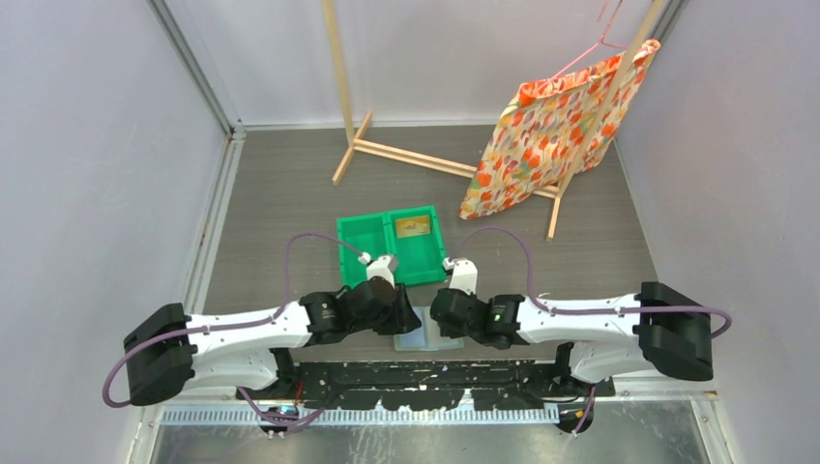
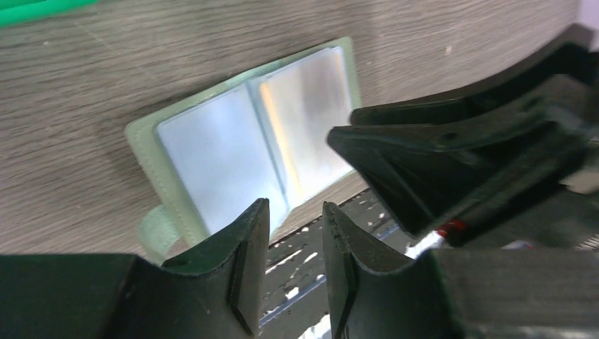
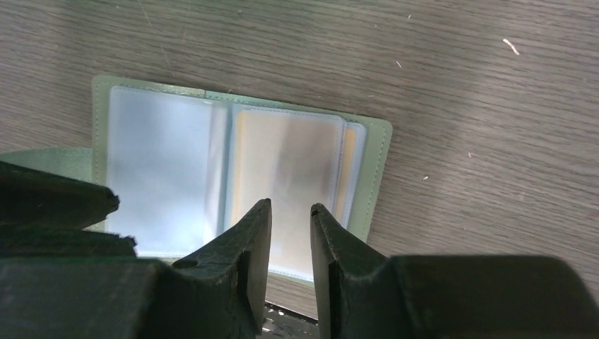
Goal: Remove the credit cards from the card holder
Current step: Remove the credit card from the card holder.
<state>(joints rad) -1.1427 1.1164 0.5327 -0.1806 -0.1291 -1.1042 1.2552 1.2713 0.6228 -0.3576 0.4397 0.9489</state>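
The card holder (image 1: 426, 337) lies open flat near the table's front edge, between my two grippers. Its grey-green cover and pale blue-grey sleeves show in the left wrist view (image 2: 233, 145) and the right wrist view (image 3: 169, 169). A tan credit card (image 3: 289, 166) sits inside the right-hand sleeve, and its orange edge (image 2: 273, 134) shows by the fold. Another tan card (image 1: 414, 227) lies in the green bin's right compartment. My left gripper (image 2: 295, 209) hovers over the holder's near edge, jaws narrowly apart and empty. My right gripper (image 3: 291, 207) hangs over the right sleeve, also narrowly open with nothing held.
The green two-compartment bin (image 1: 360, 253) stands just beyond the holder. Farther back is a wooden rack (image 1: 387, 150) with a floral bag (image 1: 551, 135) on a hanger. A black rail (image 1: 425, 372) runs along the table's near edge. The two grippers are close together.
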